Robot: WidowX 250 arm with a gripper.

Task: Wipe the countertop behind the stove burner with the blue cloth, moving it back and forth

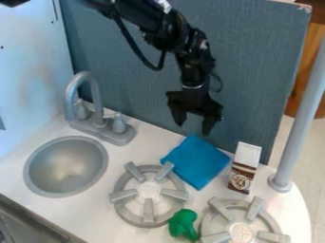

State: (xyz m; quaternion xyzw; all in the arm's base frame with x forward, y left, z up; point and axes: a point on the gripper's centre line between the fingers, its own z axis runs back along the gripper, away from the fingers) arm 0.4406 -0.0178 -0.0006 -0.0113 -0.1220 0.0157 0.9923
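Hanging jaws-down in front of the blue-grey back panel (260, 61), gripper (194, 127) is at the end of the black arm (168, 31), which comes in from the top edge. Clock refs as seen on camera, 12 = top.

Jaws: wide, clear gap between the two tips, nothing held. Height over the counter (86, 211): can't tell.

Nearest item: blue cloth (196, 162), lying flat on the white counter, at 6 o'clock from the gripper. No contact seen between them.

Around the cloth:
- 3 o'clock, just beside: small carton (241, 179), brown and white, looks upright.
- 7 to 8 o'clock: grey burner (149, 191) with five prongs. One prong end sits right by the cloth edge; touching or not, can't tell.
- 6 o'clock, well apart: green toy (183, 224), lumpy, at the burner's 5 o'clock edge. It sits between that burner and the second one.
- 5 o'clock: second burner (241, 232), similar type, partly cut off by the bottom edge.

Further out: round grey sink (66, 166), at 10 o'clock from the first burner. Faucet (95, 88) at the sink's 1 o'clock, curved spout, two handles. Grey pole (297, 123) rises from the counter at 4 o'clock from the carton.
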